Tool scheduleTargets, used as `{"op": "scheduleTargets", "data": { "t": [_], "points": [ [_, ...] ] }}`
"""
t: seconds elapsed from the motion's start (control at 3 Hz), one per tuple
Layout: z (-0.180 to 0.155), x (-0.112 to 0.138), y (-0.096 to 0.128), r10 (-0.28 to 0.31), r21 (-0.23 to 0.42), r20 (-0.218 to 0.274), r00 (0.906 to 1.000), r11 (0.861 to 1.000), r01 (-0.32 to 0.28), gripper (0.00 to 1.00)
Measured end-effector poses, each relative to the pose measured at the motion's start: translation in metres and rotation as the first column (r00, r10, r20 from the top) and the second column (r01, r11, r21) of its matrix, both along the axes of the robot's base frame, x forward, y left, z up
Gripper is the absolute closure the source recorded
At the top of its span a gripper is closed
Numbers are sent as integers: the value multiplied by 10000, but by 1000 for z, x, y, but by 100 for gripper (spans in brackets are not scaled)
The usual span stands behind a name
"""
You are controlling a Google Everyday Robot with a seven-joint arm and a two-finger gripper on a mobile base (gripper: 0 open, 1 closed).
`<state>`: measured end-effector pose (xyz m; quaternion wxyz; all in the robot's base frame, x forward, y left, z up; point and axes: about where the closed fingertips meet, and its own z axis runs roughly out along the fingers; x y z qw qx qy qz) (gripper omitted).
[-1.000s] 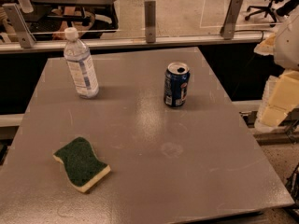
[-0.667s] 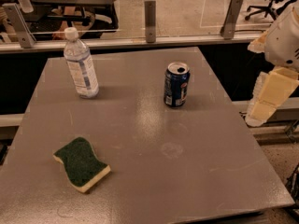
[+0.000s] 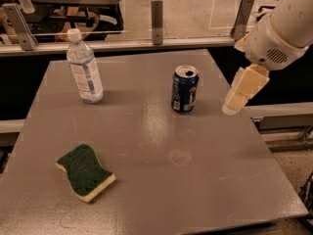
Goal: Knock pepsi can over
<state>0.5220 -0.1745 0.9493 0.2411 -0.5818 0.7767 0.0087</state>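
Grey table (image 3: 195,190): pepsi can (image 3: 185,89), water bottle (image 3: 85,72), sponge (image 3: 84,171); claw (image 3: 242,93) over its edge.

You had a single camera view. It looked down at a steep slant on the grey table (image 3: 161,180) from above its near edge, facing the glass barrier (image 3: 195,13) along the far edge at 12 o'clock. It sat close: the tabletop filled most of the frame, with the near left corner cut off. The pepsi can (image 3: 185,89) stood toward 1 o'clock of centre. The gripper (image 3: 244,89) hung at 3 o'clock, above the table's right edge and apart from the can.
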Motion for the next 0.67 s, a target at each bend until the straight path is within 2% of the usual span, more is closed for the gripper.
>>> {"op": "scheduleTargets", "data": {
  "t": [0.33,0.67],
  "points": [
    [-10,30,23,-17,971,86,10000,9953,9,0],
    [-20,47,45,145,1884,-173,9997,9820,-110,0]
  ]
}}
